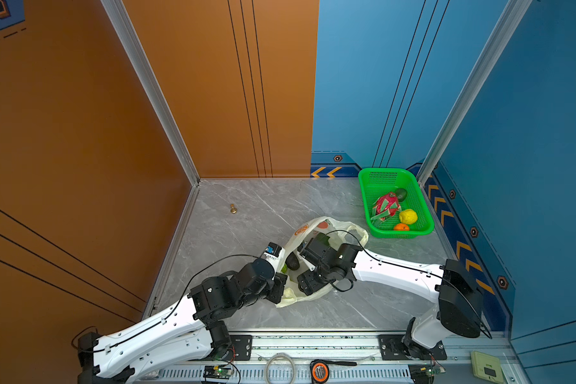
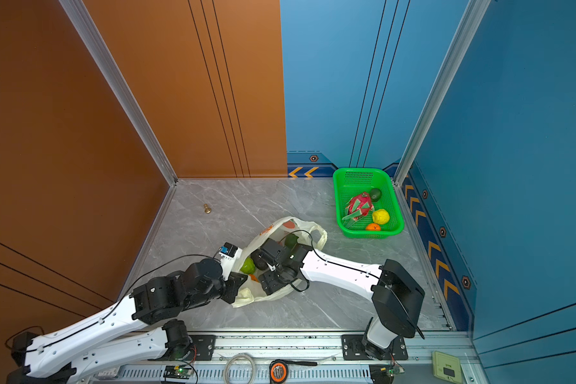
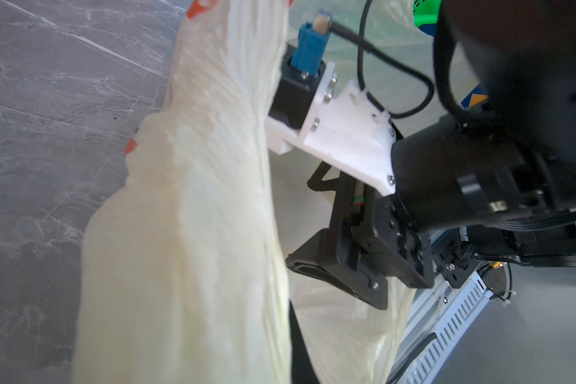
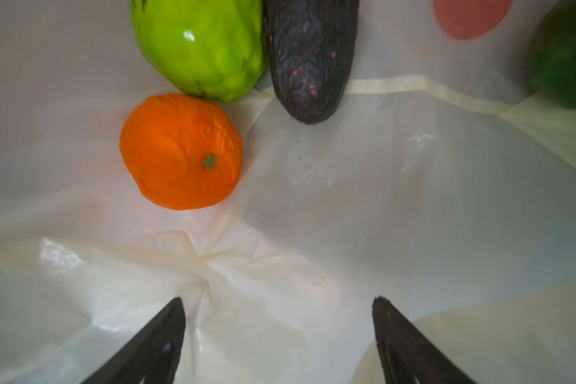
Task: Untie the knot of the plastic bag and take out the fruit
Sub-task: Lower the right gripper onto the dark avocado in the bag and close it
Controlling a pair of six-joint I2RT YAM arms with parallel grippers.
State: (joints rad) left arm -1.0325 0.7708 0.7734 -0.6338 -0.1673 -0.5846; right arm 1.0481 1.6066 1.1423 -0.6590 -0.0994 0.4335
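The plastic bag [image 1: 316,226] [image 2: 281,227] lies mid-table with its mouth open; the knot is out of view. My left gripper [image 1: 281,288] [image 2: 238,288] [image 3: 296,335] is shut on the plastic bag's near-left edge [image 3: 187,232]. My right gripper [image 1: 305,282] [image 2: 268,282] [image 4: 278,309] is inside the bag, open, with nothing but bag film [image 4: 313,239] between its fingers. Ahead of it in the right wrist view lie fruit: an orange [image 4: 180,151], a light green one [image 4: 200,46] [image 2: 247,265], a dark avocado [image 4: 310,56] [image 1: 292,261] and a dark green one [image 4: 566,56].
A green basket [image 1: 394,172] [image 2: 338,186] at the back right holds a dragon fruit [image 1: 386,204], lemon [image 1: 408,216], orange [image 1: 401,227] and avocado [image 1: 401,194]. A small brass figure [image 1: 233,208] stands at the back left. Walls close in three sides.
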